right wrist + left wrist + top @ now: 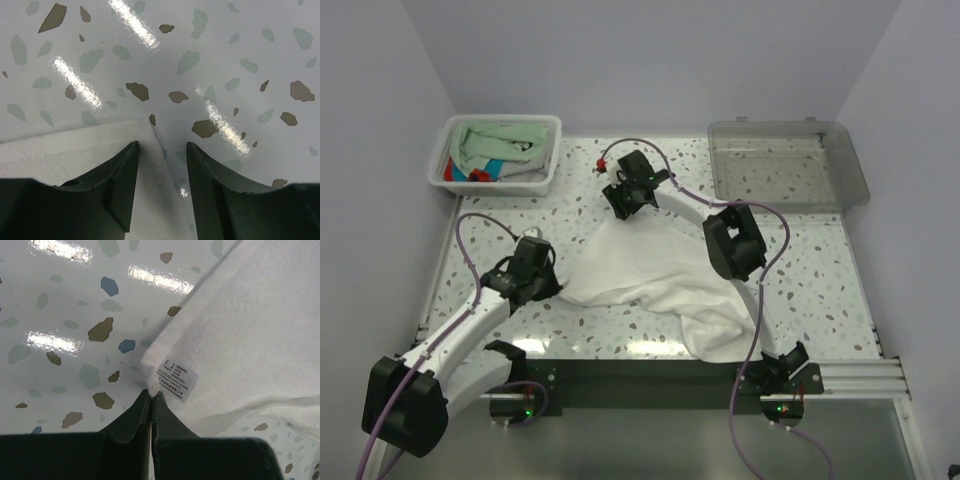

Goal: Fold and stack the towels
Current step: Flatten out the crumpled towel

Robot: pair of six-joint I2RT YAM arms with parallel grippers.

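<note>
- The white towel [660, 285] lies loosely spread and rumpled at the centre of the tabletop [820, 265]. Its near part is bunched close to the front edge.
- Left jaws: closed tight, with the tips at the towel's left corner, just beside its label [176, 378]. It cannot be told whether cloth is pinched.
- Right jaws: partly open, straddling the towel's far corner and not closed on it.
- The mint green towel [505, 138] and the patterned towel [492, 170] sit in the basket [500, 187], far left.
- The tray [785, 165] stands far right.
</note>
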